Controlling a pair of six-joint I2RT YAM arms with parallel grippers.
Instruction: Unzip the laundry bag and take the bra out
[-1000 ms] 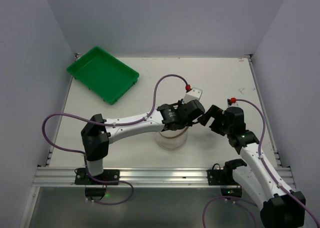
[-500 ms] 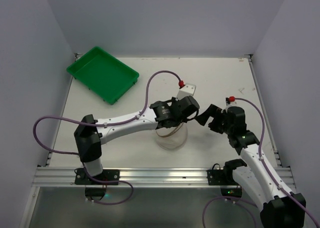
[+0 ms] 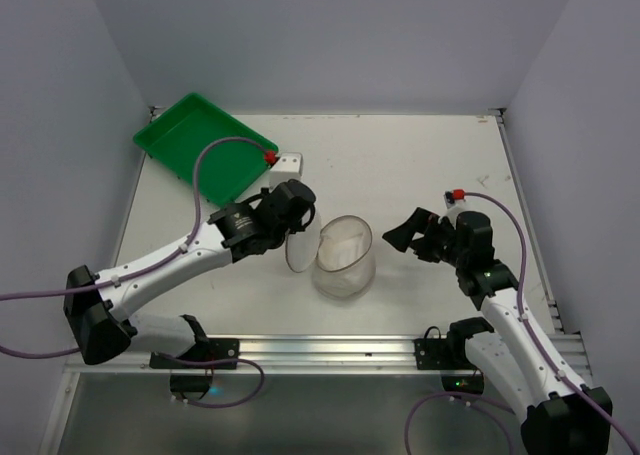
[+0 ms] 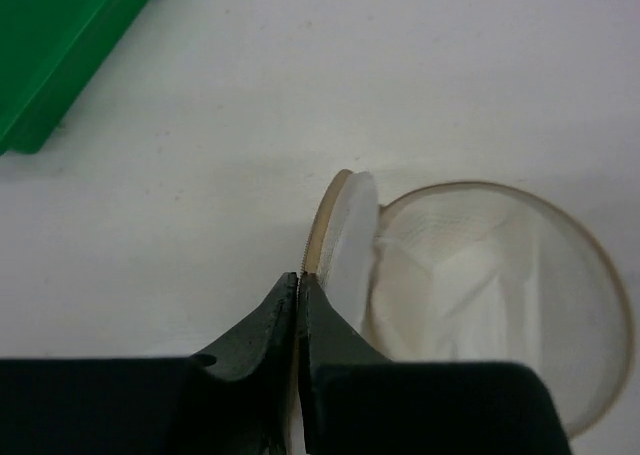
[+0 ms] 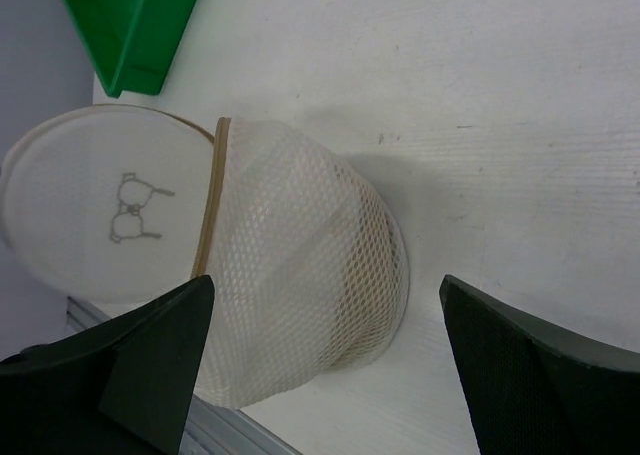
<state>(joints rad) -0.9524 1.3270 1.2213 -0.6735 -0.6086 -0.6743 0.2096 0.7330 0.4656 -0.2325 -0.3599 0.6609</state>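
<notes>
The laundry bag [image 3: 345, 263] stands upright in the middle of the table, its top open. Its round lid [image 3: 298, 251] hangs flipped out to the left, on edge. My left gripper [image 3: 299, 233] is shut on the lid's zip rim [image 4: 318, 237]; the left wrist view looks into the open bag [image 4: 560, 275], where pale white fabric [image 4: 450, 285] lies. My right gripper [image 3: 402, 237] is open and empty just right of the bag, not touching it. In the right wrist view the mesh wall [image 5: 300, 275] sits between my wide-open fingers [image 5: 160, 335], and the lid shows its bra drawing [image 5: 128, 215].
A green tray [image 3: 205, 147] lies at the back left; it also shows in the left wrist view [image 4: 60, 55] and the right wrist view [image 5: 130, 25]. The table's near edge with the metal rail [image 3: 330, 350] runs just in front of the bag.
My left arm swung left from over the bag, pulling the lid open and out to the left side. The bag's mouth now shows. My right gripper hardly moved.
</notes>
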